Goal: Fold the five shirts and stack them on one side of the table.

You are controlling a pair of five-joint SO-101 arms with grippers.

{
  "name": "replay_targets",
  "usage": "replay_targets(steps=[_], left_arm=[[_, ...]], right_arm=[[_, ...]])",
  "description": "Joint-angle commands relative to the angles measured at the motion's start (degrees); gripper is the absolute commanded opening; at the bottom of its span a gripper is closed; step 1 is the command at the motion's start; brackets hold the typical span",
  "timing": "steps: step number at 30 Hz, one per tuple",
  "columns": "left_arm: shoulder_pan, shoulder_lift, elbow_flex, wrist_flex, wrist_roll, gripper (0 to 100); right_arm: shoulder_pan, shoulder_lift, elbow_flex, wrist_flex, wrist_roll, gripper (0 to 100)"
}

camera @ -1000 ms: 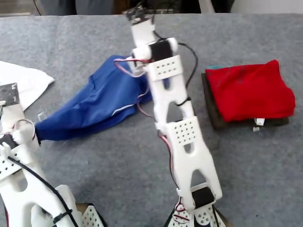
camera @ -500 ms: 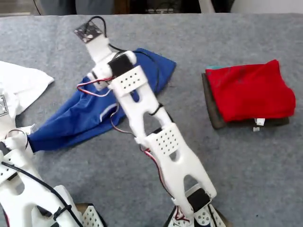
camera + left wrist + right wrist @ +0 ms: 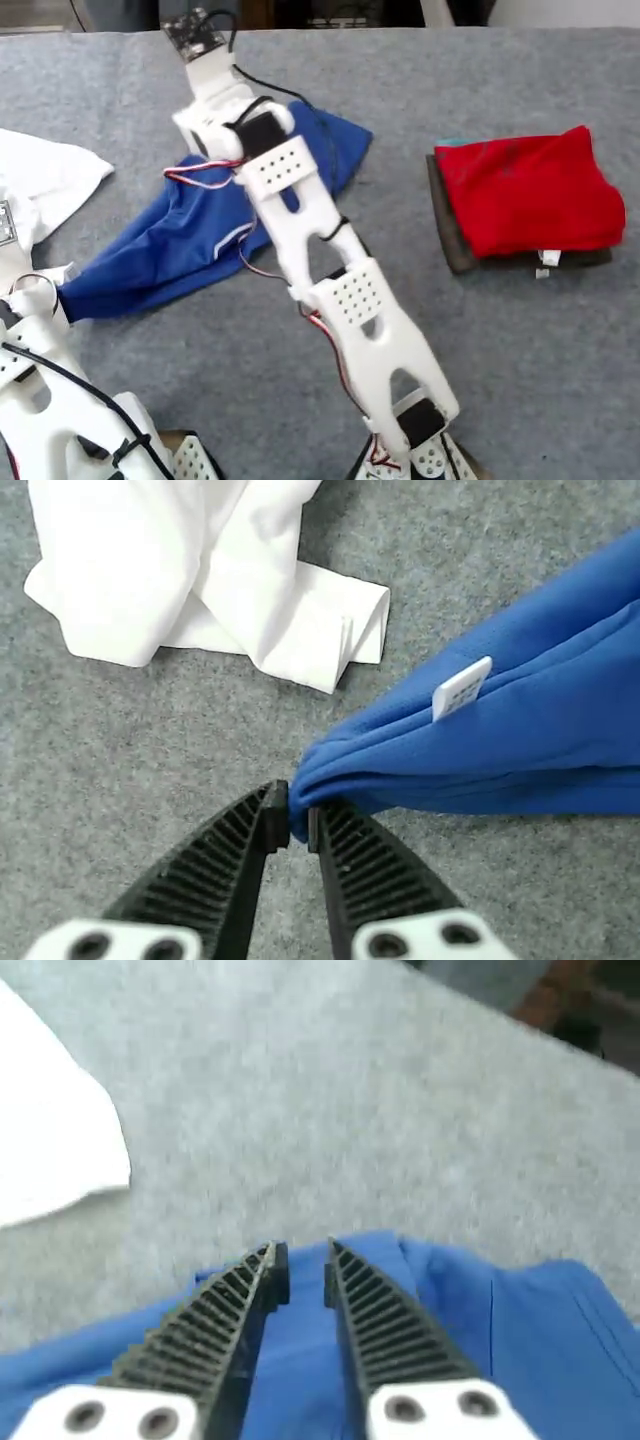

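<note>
A blue shirt point(image 3: 190, 240) lies stretched across the grey table point(image 3: 420, 110). My left gripper point(image 3: 298, 820) is shut on its bunched near-left end point(image 3: 75, 295); a white tag point(image 3: 462, 686) shows on the cloth. My right gripper point(image 3: 205, 130) hovers over the shirt's far edge. In the right wrist view its fingertips point(image 3: 305, 1260) are a narrow gap apart with nothing between them, and blue cloth point(image 3: 500, 1330) lies below. A crumpled white shirt point(image 3: 50, 175) point(image 3: 190, 570) lies at the left. At the right, a folded red shirt point(image 3: 525, 190) tops a stack of dark folded shirts point(image 3: 452, 255).
The right arm's white links point(image 3: 330, 270) cross above the table's middle and part of the blue shirt. The left arm's base point(image 3: 60, 420) stands at the near-left corner. Bare grey cloth point(image 3: 540, 360) lies in front of the stack.
My right arm swung left from the blue shirt's right part to its far-left edge, leaving that right corner spread on the table. The left gripper drew its end slightly nearer.
</note>
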Motion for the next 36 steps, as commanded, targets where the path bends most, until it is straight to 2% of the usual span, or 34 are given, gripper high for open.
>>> replay_targets(steps=[1,4,11,18,20,22,24,25,28,36], left_arm=[[-0.2,-0.7,-0.3,0.6,0.1,3],[-0.3,-0.7,-0.3,0.4,0.1,3],[-0.7,-0.7,-0.3,0.6,0.1,3],[-0.7,-0.7,-0.3,0.6,0.1,3],[-0.7,-0.7,-0.3,0.6,0.1,3],[-0.7,-0.7,-0.3,0.6,0.1,3],[-0.7,-0.7,-0.3,0.6,0.1,3],[-0.6,-0.7,-0.3,0.6,0.1,3],[-0.4,-0.7,-0.3,0.6,0.1,3],[-0.7,-0.7,-0.3,0.5,0.1,3]], right_arm=[[-0.4,-2.9,-0.4,5.1,1.6,20.4],[-2.5,-2.5,-0.2,6.8,1.9,28.5],[-8.5,6.1,-0.7,6.4,7.3,26.3],[-8.7,13.6,-0.7,0.9,7.7,26.0],[-8.7,13.8,-1.2,0.5,7.7,22.6],[-8.7,14.3,-2.5,-0.2,7.7,13.2],[-8.7,14.3,-3.1,-2.5,10.7,2.7],[-8.7,14.3,-3.1,-3.4,13.1,1.0],[-8.8,13.9,-3.6,-4.0,15.2,1.1],[-9.1,13.2,-11.6,-4.0,15.3,1.3]])
